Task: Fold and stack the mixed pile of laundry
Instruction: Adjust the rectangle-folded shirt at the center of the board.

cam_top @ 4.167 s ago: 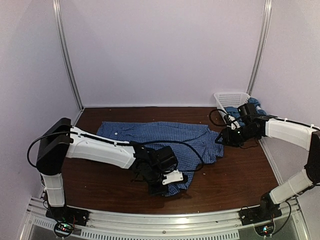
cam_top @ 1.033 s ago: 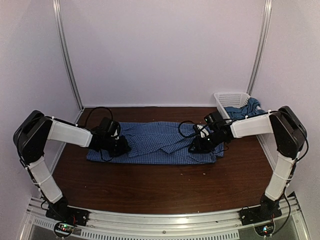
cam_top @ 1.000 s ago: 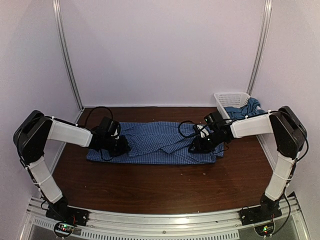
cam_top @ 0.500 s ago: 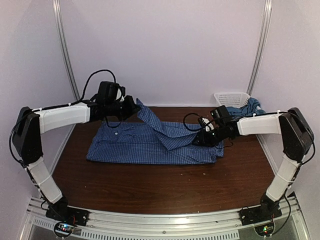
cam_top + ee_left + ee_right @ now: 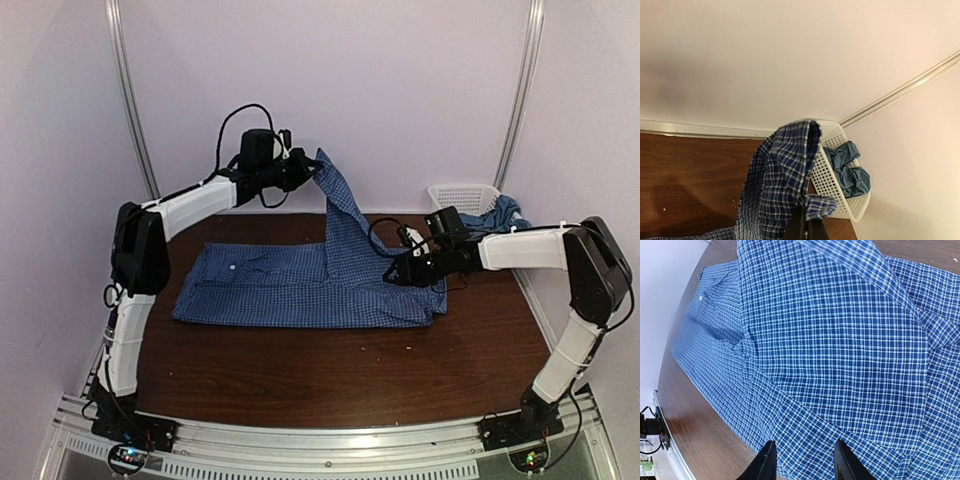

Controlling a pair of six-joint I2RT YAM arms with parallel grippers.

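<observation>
Table: dark wood, fills the lower half of the top view.

Checked shirt: spread flat mid-frame, long axis left-right, parallel to the back wall. One flap comes up off its middle as a steep strip that ends upper centre of the frame.

Basket: white lattice, upper right of the table against the wall, just past the shirt's right end. In the left wrist view the hanging shirt covers the basket's left side.

Teal t-shirt: bunched in the basket, spilling over its right rim, well clear of both claws.

The right arm comes in from the right edge, in front of the basket, and hides the shirt's upper right corner from above.

Left gripper: high, near the back wall, clamped tight on the tip of the raised flap.

Right gripper: low over the shirt's right part. Fingers stand partly apart with nothing pinched, only flat cloth below. Can't tell if the tips touch it.
</observation>
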